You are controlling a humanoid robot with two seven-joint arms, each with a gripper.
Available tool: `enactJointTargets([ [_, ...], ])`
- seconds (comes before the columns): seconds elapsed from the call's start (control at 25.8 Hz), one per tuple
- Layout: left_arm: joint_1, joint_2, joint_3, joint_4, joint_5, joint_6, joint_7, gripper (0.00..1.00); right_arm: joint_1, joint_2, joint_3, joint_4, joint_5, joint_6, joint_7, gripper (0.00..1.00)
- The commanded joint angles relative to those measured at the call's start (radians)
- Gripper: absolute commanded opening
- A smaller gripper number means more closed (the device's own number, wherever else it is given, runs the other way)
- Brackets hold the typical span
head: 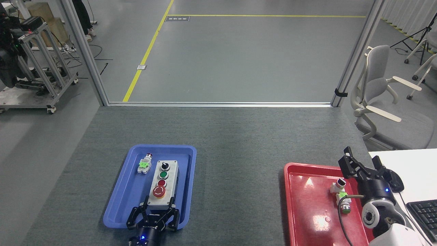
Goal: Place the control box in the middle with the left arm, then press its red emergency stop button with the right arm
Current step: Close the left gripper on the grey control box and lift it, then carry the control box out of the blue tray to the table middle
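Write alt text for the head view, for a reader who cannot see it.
A grey control box lies in a blue tray on a grey table, with the left gripper at its near end, fingers on either side. The right gripper hangs open beside a red tray at the right.
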Motion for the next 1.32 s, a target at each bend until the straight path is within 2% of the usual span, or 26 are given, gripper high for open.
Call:
enactJointTargets([
  [0.0, 0.002, -0.002, 0.000, -0.004, 0.021, -0.003, -0.005, 0.50, 0.000, 0.000, 0.000, 0.000, 0.000, 0.001, 0.000, 1.00],
  [0.15, 0.003, -0.001, 0.000, -0.010, 0.021, -0.005, -0.004, 0.38, 0.000, 0.000, 0.000, 0.000, 0.000, 0.001, 0.000, 1.00],
  [0.46, 0.014, 0.001, -0.002, -0.092, 0.021, -0.006, 0.002, 0.25, 0.000, 0.000, 0.000, 0.000, -0.003, 0.001, 0.000, 1.00],
  [0.7, 0.013, -0.005, 0.000, -0.155, 0.021, -0.014, -0.005, 0.20, 0.000, 0.000, 0.000, 0.000, -0.005, -0.001, 0.000, 1.00],
  [0.81, 0.010, -0.022, -0.003, -0.188, 0.022, -0.016, -0.013, 0.10, 0.000, 0.000, 0.000, 0.000, -0.005, -0.001, 0.000, 1.00],
  [0.89, 0.003, -0.068, -0.007, -0.190, 0.021, -0.023, -0.025, 0.00, 0.000, 0.000, 0.000, 0.000, -0.003, 0.001, 0.000, 1.00],
  [1.05, -0.021, -0.169, -0.043, -0.182, 0.010, -0.028, -0.102, 0.00, 0.000, 0.000, 0.000, 0.000, -0.003, -0.001, 0.000, 1.00],
  [1.12, -0.033, -0.172, -0.106, -0.179, 0.009, 0.004, -0.143, 0.00, 0.000, 0.000, 0.000, 0.000, -0.003, 0.001, 0.000, 1.00],
  [1.28, -0.059, -0.172, -0.247, -0.178, 0.024, 0.152, -0.168, 0.00, 0.000, 0.000, 0.000, 0.000, -0.003, 0.001, 0.000, 1.00],
])
